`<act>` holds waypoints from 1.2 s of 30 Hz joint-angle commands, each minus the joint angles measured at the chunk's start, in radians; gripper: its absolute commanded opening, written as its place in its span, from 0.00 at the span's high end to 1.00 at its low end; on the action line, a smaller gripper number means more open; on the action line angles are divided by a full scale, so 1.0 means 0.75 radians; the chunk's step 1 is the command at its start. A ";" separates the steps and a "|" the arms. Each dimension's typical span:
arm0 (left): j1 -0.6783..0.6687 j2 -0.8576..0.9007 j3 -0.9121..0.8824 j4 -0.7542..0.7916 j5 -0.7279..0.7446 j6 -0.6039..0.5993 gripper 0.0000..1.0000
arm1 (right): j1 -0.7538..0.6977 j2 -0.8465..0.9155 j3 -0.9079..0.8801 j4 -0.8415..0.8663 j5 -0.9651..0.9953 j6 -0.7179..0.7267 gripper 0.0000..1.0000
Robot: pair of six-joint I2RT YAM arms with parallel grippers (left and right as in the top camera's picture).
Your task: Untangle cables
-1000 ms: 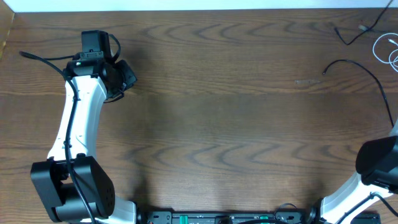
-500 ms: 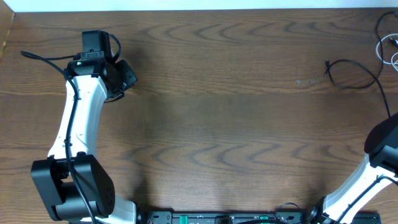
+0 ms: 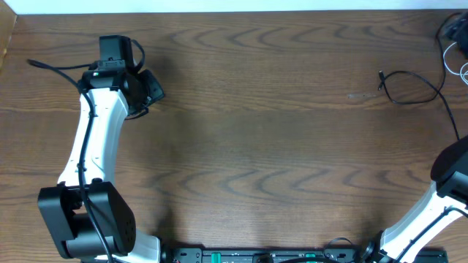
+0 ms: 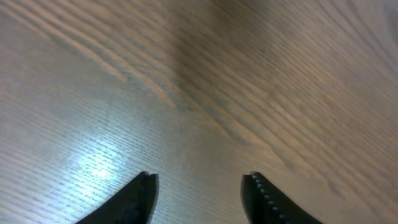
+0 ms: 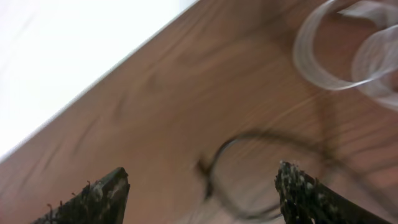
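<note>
A thin black cable [image 3: 439, 90] lies looped at the table's far right, its plug end pointing left. The white cable [image 3: 463, 69] shows only as a bit of coil at the right edge. In the right wrist view my right gripper [image 5: 203, 179] is open high above the blurred loop of the black cable [image 5: 249, 180], holding nothing. The white cable's coils [image 5: 348, 56] lie beyond it. My left gripper [image 3: 150, 88] is at the far left, away from both cables. It is open [image 4: 200, 180] over bare wood with nothing between its fingers.
The table's far edge [image 5: 93, 87] runs close behind the right gripper, with white floor beyond it. A thick black arm wire [image 3: 47, 67] trails left of the left arm. The right arm's body [image 3: 452, 175] stands at the lower right.
Both grippers have opened. The black cable has gathered into a loop, and its plug end has shifted slightly. The right arm has lowered its gripper.
</note>
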 commanded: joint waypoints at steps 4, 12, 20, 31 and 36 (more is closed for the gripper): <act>-0.026 0.017 -0.008 -0.005 -0.017 -0.001 0.02 | 0.136 -0.098 0.013 -0.255 -0.297 -0.298 0.22; -0.024 0.017 -0.008 -0.004 -0.004 -0.070 0.02 | 0.238 -0.337 0.013 -0.461 -0.297 -0.389 0.15; -0.025 0.017 -0.008 -0.004 -0.004 -0.071 0.02 | 0.248 -0.635 0.013 -0.577 -0.290 -0.388 0.01; -0.025 0.017 -0.008 -0.005 -0.004 -0.071 0.02 | 0.248 -0.787 0.013 -0.578 -0.287 -0.388 0.01; -0.025 0.017 -0.008 -0.004 -0.004 -0.070 0.02 | 0.248 -0.784 0.013 -0.618 -0.287 -0.388 0.01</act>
